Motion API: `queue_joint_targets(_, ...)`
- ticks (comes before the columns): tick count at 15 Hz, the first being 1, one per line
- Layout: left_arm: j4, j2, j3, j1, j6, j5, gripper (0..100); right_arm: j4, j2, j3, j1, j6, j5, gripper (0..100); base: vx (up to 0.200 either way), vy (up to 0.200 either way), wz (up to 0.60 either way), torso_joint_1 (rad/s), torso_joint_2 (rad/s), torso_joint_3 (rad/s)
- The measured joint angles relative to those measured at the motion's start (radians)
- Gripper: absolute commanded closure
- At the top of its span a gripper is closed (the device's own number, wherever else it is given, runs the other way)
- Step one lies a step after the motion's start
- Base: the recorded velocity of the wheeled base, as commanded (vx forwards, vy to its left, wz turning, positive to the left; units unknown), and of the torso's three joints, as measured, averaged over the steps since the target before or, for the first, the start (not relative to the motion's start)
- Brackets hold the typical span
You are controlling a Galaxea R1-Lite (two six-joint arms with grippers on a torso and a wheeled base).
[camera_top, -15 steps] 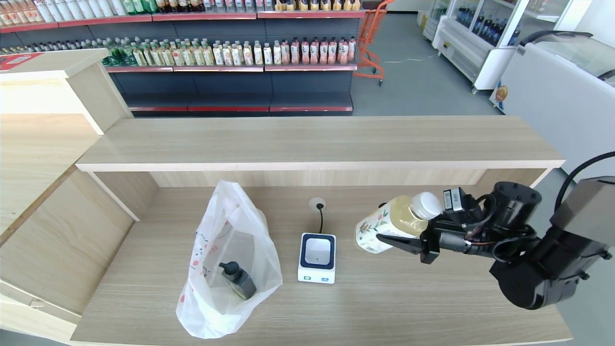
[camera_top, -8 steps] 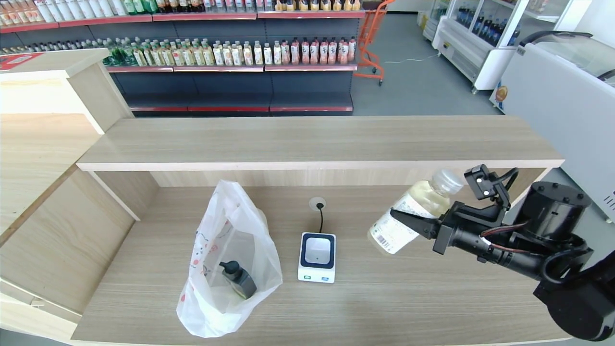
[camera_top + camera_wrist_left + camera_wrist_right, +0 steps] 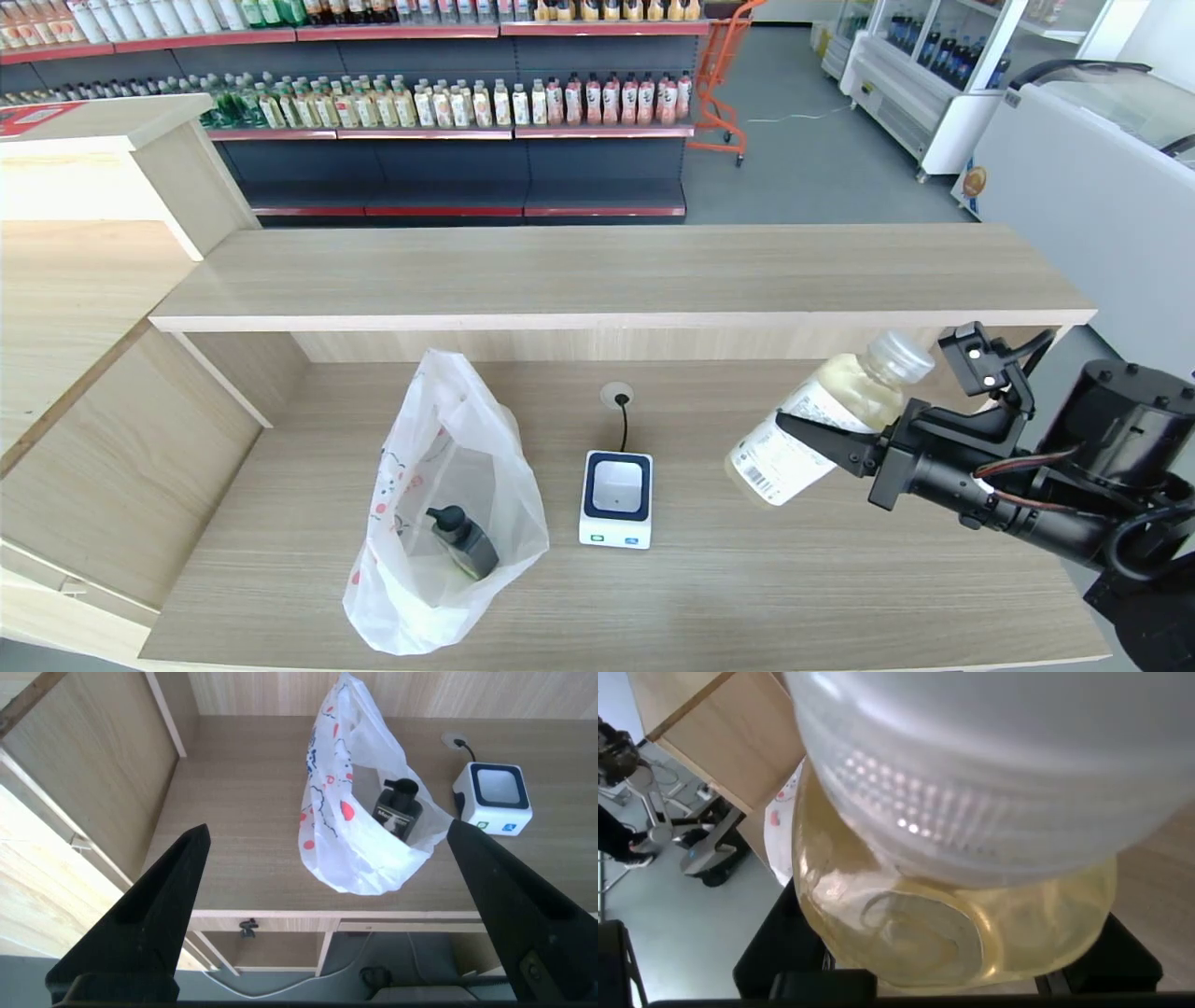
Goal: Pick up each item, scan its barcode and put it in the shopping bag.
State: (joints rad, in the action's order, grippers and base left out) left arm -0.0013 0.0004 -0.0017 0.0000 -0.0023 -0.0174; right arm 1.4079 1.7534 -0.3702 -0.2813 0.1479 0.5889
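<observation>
The right gripper (image 3: 814, 431) pinches a tilted bottle (image 3: 794, 459) above the wooden worktop (image 3: 794, 588), near the scanner (image 3: 616, 499); stocked shelves (image 3: 448, 103) stand behind.

Wooden counter (image 3: 616, 271) — stocked shelves (image 3: 448, 103), freezers (image 3: 1074, 159) behind

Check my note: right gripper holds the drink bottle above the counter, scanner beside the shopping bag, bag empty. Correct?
One error: the shopping bag is not empty; the head view shows a dark pump bottle inside. The right gripper does hold the drink bottle above the counter, scanner beside the bag.
</observation>
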Motion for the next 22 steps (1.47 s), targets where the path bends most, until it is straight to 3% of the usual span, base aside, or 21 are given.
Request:
queue_joint_targets(8,0.000,0.000,0.000,0.000,0.000,0.001,0,-0.007,-0.021,0.002,0.000,0.001,-0.001,100,0.000,0.200,0.00,0.000,0.00,0.005)
queue_joint_targets(16,0.000,0.000,0.000,0.000,0.000,0.000,0,-0.103,0.036,-0.033,-0.003,-0.003,-0.004,100,0.000,0.000,0.00,0.000,0.00,0.000)
queue_joint_targets(22,0.000,0.000,0.000,0.000,0.000,0.000,0,-0.100,0.236,-0.137,-0.014,-0.088,-0.005,100,0.000,0.000,0.00,0.000,0.00,0.000)
